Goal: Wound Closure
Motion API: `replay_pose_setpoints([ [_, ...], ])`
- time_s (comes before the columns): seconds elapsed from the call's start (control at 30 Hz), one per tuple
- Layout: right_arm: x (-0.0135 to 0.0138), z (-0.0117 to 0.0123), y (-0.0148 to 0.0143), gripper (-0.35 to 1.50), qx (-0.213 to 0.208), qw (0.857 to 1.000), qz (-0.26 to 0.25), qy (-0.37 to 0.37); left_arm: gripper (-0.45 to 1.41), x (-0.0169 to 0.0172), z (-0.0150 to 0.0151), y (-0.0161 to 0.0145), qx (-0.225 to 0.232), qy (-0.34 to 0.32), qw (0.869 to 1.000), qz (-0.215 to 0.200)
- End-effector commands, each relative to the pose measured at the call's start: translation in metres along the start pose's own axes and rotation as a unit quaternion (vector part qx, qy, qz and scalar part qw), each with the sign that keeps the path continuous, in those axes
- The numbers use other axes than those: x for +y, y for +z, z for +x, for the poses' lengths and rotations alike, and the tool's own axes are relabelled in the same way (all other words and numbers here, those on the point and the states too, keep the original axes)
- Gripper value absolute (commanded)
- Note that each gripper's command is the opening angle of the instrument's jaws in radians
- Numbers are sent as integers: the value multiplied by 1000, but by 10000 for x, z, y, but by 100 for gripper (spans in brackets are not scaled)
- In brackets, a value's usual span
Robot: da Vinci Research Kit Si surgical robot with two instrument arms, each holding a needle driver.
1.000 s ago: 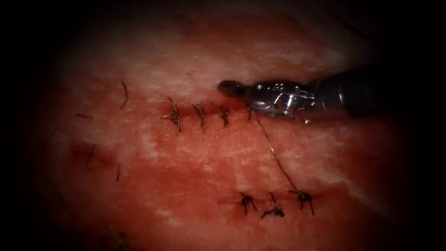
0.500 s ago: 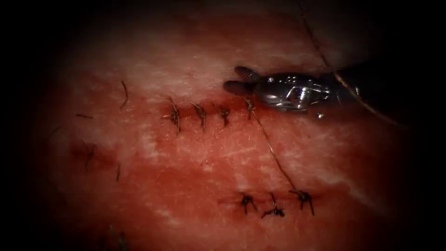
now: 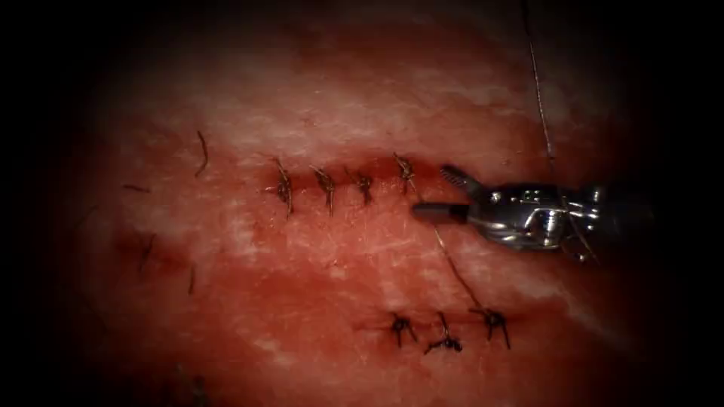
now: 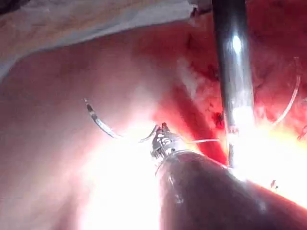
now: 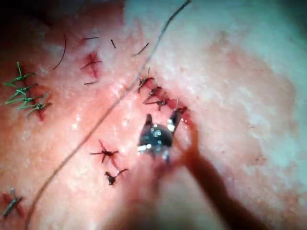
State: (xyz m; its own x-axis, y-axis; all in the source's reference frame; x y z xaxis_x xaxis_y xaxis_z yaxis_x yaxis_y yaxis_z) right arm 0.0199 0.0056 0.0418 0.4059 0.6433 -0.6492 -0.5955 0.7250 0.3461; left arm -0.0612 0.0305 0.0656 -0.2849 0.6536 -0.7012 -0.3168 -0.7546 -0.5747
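Note:
My right tool (image 3: pixel 433 193) reaches in from the right with its jaws open and nothing in them, just right of the last stitch (image 3: pixel 405 167) on the cut (image 3: pixel 339 179). A thread (image 3: pixel 455 265) runs from that stitch, under the lower jaw, down to a knot (image 3: pixel 494 316). A second thread (image 3: pixel 540 98) comes down from above and crosses the tool's body. In the right wrist view the open right tool (image 5: pixel 161 122) stands beside the stitches. The left tool (image 4: pixel 160 137) is shut on the curved needle (image 4: pixel 103 125) near one end, and the needle is clear of the tissue (image 4: pixel 62 143).
Several stitches (image 3: pixel 328 185) close the cut, and a lower row of three knots (image 3: pixel 445 333) lies below. Cut thread ends (image 3: pixel 202 154) lie on the tissue (image 3: pixel 302 256) at the left. The right arm's shaft (image 4: pixel 232 72) crosses the left wrist view. A long thread (image 5: pixel 100 117) trails over the tissue.
My right tool's jaws have opened. The tool has moved right and down, from above the cut's right end to just below it. A thread has come into view at the upper right.

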Motion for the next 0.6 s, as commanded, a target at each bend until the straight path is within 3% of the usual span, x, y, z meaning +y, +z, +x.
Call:
replay_pose_setpoints([
  [0.03, 9, -18, -9, 130, -12, 1000, -7, -2, -45, -4, -11, 14, -2, -6, 1000, 0],
  [0.2, 52, -48, -47, 126, -65, 997, -39, -7, -45, -18, -64, 38, -11, -25, 1000, 1],
  [0.33, 94, -61, -77, 126, -86, 991, -103, 1, -45, -22, -101, 58, -20, -35, 999, -3],
  [0.47, 117, -54, -96, 126, -64, 989, -133, 9, -45, -25, -131, 84, -27, -45, 999, -2],
  [0.6, 119, -33, -111, 126, -32, 988, -149, 8, -45, -25, -157, 118, -36, -49, 998, -6],
])
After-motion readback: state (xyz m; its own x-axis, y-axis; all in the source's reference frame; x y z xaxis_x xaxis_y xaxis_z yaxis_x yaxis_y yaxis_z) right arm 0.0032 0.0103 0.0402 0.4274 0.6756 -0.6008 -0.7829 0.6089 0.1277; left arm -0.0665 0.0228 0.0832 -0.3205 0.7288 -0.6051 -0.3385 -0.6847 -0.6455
